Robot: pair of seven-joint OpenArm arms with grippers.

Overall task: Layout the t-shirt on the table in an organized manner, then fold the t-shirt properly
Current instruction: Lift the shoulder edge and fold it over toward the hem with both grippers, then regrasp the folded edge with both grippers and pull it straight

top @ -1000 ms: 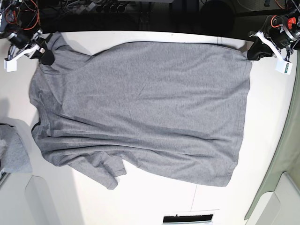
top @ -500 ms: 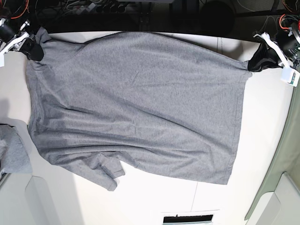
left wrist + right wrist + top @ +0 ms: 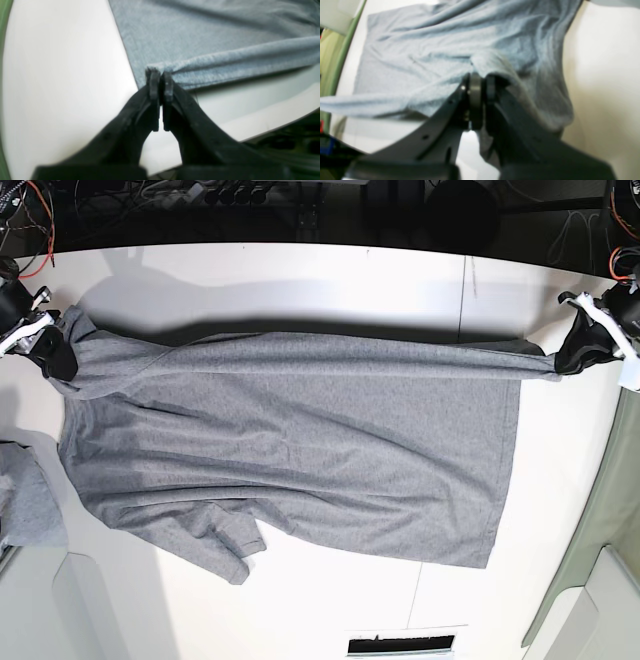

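Beyond the far edge of the white surface (image 3: 300, 270) lies a dark strip (image 3: 300, 215) crowded with black cables and blurred equipment; red wires (image 3: 40, 200) show at its left end. A round dark shape (image 3: 462, 215) sits in that strip, right of its middle. To the right of the surface a green band (image 3: 610, 510) runs along its curved edge, and a pale grey panel (image 3: 600, 610) fills the near right corner past it. At the surface's near left corner stands another pale panel (image 3: 90, 610), with a crumpled grey cloth (image 3: 30, 500) just above it. A small dark slot (image 3: 400, 646) sits at the near edge. The lighting is bright and even.
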